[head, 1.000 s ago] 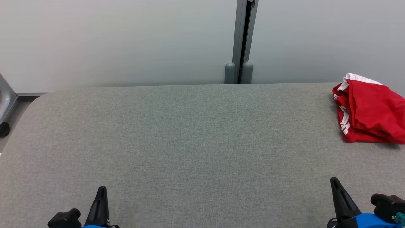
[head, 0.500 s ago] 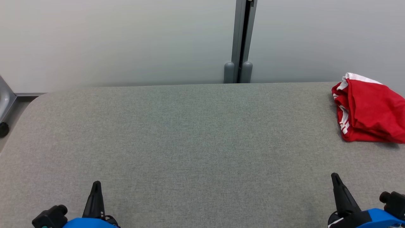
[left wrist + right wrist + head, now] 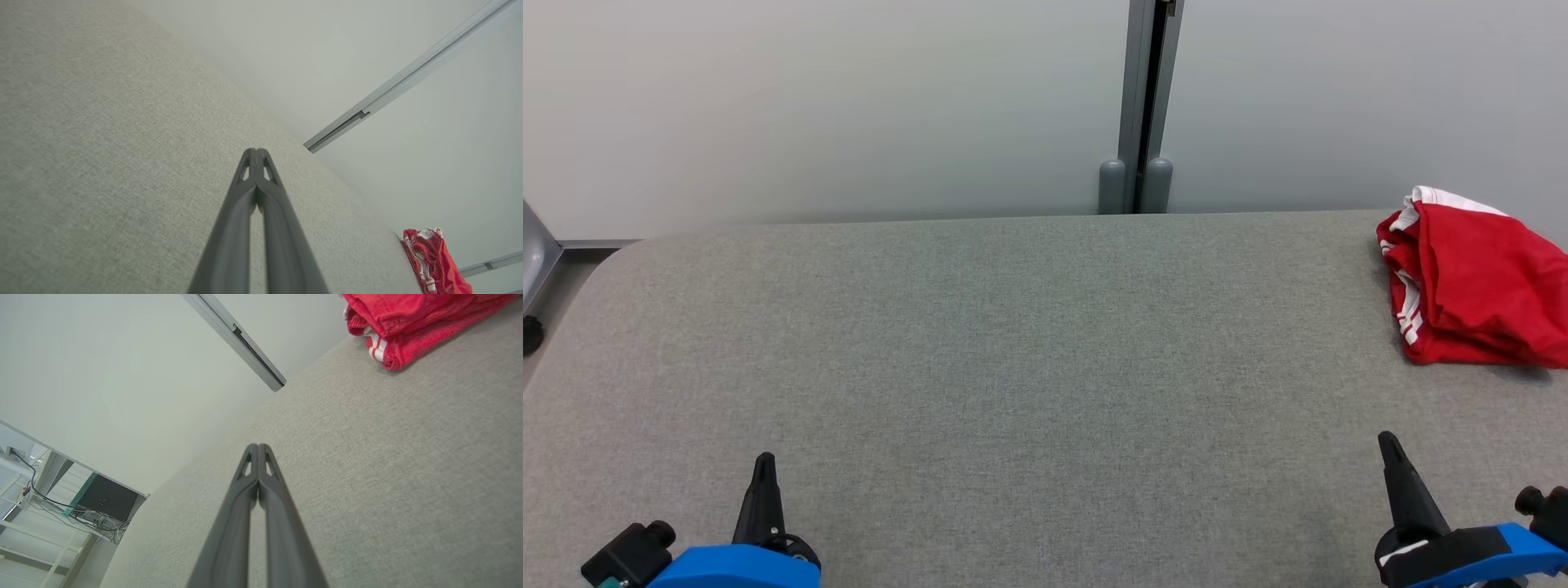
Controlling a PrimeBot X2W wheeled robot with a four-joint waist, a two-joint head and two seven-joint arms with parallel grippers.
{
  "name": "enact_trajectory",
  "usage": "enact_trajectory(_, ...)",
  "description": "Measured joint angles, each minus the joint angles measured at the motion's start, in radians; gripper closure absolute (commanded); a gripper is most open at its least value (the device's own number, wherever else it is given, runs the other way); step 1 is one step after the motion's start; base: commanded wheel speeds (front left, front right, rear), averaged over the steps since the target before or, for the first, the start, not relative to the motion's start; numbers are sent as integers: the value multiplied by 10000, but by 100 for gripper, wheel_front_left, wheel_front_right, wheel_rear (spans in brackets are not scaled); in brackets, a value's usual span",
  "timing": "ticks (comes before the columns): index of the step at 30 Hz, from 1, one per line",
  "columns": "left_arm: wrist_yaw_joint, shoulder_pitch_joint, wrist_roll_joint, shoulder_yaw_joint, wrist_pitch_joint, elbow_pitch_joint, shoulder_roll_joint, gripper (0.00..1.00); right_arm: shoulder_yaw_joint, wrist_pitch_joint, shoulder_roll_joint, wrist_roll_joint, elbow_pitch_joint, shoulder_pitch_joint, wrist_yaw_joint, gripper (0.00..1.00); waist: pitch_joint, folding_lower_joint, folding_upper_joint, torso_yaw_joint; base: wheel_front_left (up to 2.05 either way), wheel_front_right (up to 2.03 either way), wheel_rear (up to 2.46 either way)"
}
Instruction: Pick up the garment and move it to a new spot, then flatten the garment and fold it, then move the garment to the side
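Note:
The garment is a red piece with white stripes, folded in a bundle at the far right of the grey table, partly cut off by the head view's right edge. It also lies at the lower right of the left wrist view and the top right of the right wrist view. My left gripper sits at the lower left, shut and empty. At the lower right my right gripper is shut and empty too, well short of the garment. In each wrist view the fingertips press together.
A pale wall with a grey vertical post stands behind the table's far edge. A grey frame and a black wheel stand off the table's left end. The right wrist view has shelving and cables beyond the table's left end.
Both grippers have risen slightly, away from the bottom edge, the left one sliding left as well. The garment has not moved on the table.

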Motion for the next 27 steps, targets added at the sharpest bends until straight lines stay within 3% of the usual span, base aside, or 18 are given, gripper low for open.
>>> enact_trajectory(27, -23, -375, -2997, 447, 838, -332, -150, 100, -27, 336, -6, 3172, 278, -499, 0, 100, 29, 0, 0, -54, 0, 0, 0)
